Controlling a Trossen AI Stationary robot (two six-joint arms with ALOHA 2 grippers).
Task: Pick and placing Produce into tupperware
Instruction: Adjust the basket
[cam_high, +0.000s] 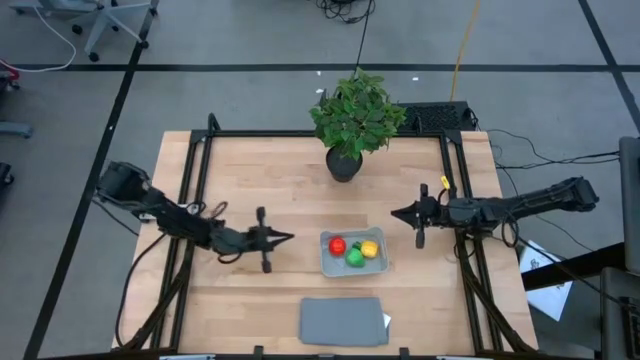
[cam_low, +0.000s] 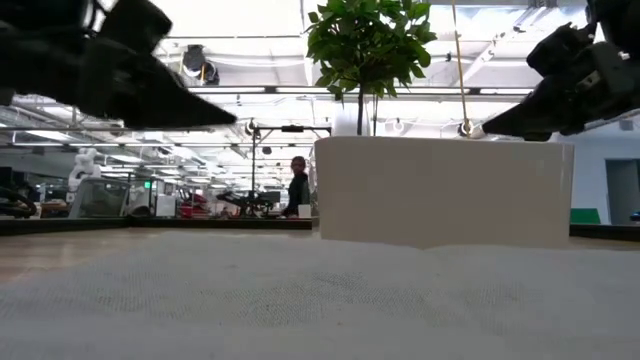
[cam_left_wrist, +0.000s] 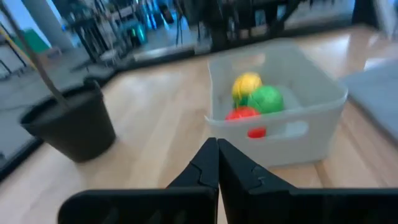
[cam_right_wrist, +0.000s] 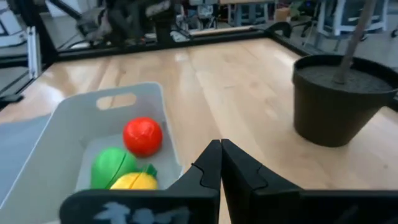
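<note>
The tupperware, a translucent grey-clear container, stands on the wooden table near its middle. Inside lie a round red piece, a round green piece and a yellow piece. The left wrist view shows the same container with red, green and yellow. My left gripper is shut and empty, level, to the container's left. My right gripper is shut and empty, to the container's far right. Both hang above the table.
A potted leafy plant in a dark pot stands at the far middle. A flat grey rectangle lies near the front edge. A black frame borders the table. A person stands far off in the room.
</note>
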